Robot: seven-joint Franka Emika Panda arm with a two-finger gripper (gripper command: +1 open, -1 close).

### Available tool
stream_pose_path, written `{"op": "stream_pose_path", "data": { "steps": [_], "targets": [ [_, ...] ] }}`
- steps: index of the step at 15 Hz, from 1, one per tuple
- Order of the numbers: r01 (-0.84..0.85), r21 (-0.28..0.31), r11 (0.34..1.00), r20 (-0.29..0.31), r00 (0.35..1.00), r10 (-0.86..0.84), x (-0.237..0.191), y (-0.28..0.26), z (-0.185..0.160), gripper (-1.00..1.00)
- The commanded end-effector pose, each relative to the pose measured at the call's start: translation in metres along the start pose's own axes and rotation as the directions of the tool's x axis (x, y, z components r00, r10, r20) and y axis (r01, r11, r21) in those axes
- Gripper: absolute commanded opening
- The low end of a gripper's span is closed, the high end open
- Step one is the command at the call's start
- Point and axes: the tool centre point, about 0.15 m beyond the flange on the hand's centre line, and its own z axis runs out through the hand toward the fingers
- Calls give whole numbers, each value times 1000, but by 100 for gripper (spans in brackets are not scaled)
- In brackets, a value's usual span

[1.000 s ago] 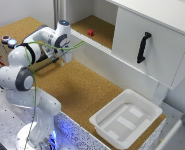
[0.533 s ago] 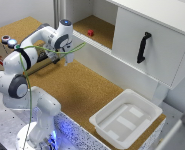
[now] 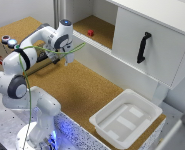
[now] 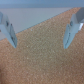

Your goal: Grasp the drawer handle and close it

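Note:
The drawer [image 3: 147, 55] is a white front panel on the exterior view's right, and it sits flush with the cabinet. Its black vertical handle [image 3: 143, 47] is mounted near the panel's middle. My gripper [image 3: 68, 62] hangs well away from it, toward the exterior view's left, pointing down over the cork tabletop [image 3: 77, 90]. In the wrist view the gripper [image 4: 40, 44] is open. Its two fingers [image 4: 10, 31] are spread wide, with only bare cork between them. The handle does not show in the wrist view.
A white plastic tray [image 3: 103, 116] sits on the cork near the front right. A small red object [image 3: 90, 33] lies in the open cabinet recess. A box with buttons [image 3: 7, 40] stands at the left. A green cable [image 3: 52, 50] loops around the arm.
The wrist and gripper have shifted a little toward the exterior view's right and higher over the cork. The drawer has not moved.

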Motion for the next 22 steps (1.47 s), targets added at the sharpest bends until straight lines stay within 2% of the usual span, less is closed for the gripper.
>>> {"op": "stream_pose_path", "data": {
  "steps": [1,4,5,6,8,9,10,11,12,14,15,18,20,22],
  "targets": [
    [14,-4,1000,20,1000,-14,0,7,-4,100],
    [-4,-1,1000,16,1000,4,0,1,3,100],
    [-15,-53,998,5,1000,15,0,10,3,100],
    [-13,-135,991,-30,1000,9,3,20,-2,100],
    [-3,-221,975,-69,998,-12,12,48,-18,100],
    [-12,-189,982,-49,999,3,20,63,-25,100],
    [-11,-230,973,-58,998,-3,26,75,-32,100],
    [-12,-234,972,-62,998,-2,30,86,-40,100],
    [-32,-263,964,-84,996,10,33,99,-49,100],
    [-41,-261,964,-106,994,13,38,120,-64,100],
    [-58,-278,959,-121,992,25,40,131,-70,100],
    [-70,-224,972,-121,992,44,49,166,-78,100],
    [-83,-208,975,-141,988,54,54,187,-83,100],
    [-75,-206,976,-138,989,47,61,212,-84,100]
  ]
}}
